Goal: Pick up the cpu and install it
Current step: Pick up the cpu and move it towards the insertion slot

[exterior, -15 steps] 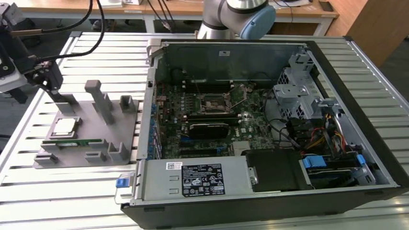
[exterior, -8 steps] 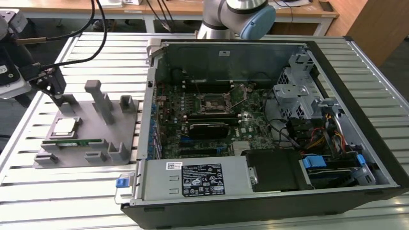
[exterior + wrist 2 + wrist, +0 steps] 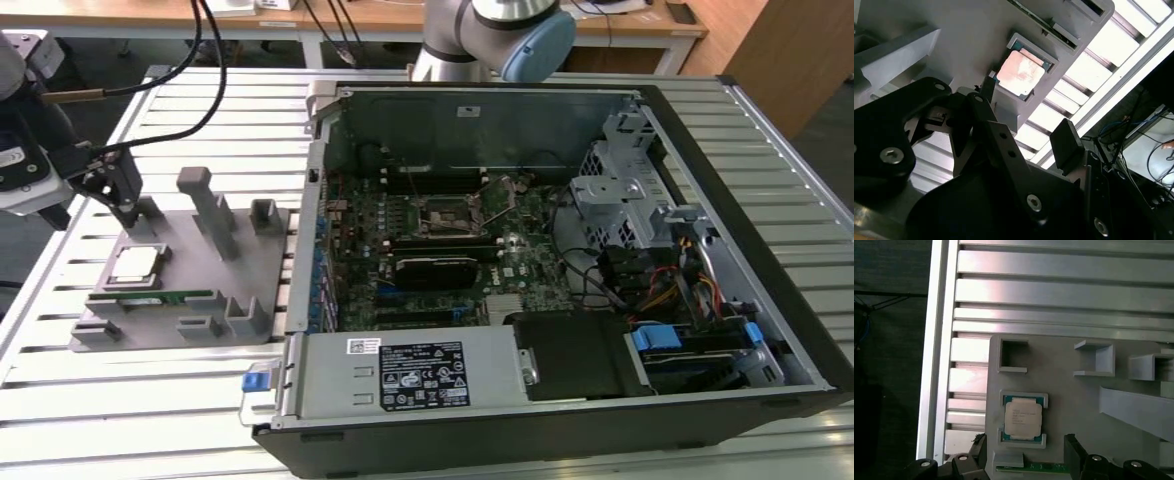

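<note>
The cpu point(image 3: 138, 263) is a small square chip with a silver top. It lies flat in a square pocket of the grey holder block point(image 3: 200, 260) at the exterior view's left. My gripper point(image 3: 94, 212) hangs just above the holder's far end, a little beyond the cpu, open and holding nothing. In the first wrist view the cpu point(image 3: 1023, 419) sits between and just ahead of the two black fingertips point(image 3: 1072, 446). The second wrist view shows the cpu point(image 3: 1020, 74) beyond my gripper point(image 3: 1026, 107). The motherboard's socket point(image 3: 447, 214) stands open inside the computer case point(image 3: 747, 180).
A long green memory stick point(image 3: 154, 297) lies in a slot of the holder beside the cpu. Grey upright posts point(image 3: 203, 205) rise from the holder close to the gripper. The slatted metal table point(image 3: 147, 400) ends at an edge near the holder. Black cables point(image 3: 187, 70) trail above.
</note>
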`<action>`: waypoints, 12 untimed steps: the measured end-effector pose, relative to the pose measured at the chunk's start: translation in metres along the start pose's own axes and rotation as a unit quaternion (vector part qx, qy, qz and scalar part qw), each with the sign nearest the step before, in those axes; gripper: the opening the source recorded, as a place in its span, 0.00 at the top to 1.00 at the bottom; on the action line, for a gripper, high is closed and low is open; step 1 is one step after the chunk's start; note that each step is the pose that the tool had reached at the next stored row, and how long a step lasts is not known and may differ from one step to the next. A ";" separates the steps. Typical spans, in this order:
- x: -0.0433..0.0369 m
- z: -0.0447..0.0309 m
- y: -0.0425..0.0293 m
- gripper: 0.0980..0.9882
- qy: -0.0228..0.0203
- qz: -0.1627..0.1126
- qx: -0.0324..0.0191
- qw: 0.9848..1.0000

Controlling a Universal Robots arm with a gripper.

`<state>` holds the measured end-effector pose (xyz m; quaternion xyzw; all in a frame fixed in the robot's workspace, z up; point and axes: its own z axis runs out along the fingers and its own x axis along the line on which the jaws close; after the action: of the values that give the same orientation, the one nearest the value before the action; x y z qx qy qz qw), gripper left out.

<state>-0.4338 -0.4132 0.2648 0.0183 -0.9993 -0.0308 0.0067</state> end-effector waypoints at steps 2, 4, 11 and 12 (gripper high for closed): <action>0.0000 0.0026 -0.0002 0.31 0.000 0.000 0.000 1.000; -0.0001 0.0057 -0.0004 0.31 0.000 0.000 0.000 1.000; -0.0002 0.0164 -0.0010 0.31 0.000 0.000 0.000 1.000; -0.0002 0.0177 -0.0011 0.31 0.000 0.000 0.000 1.000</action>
<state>-0.4338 -0.4132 0.2471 0.0183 -0.9993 -0.0312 0.0069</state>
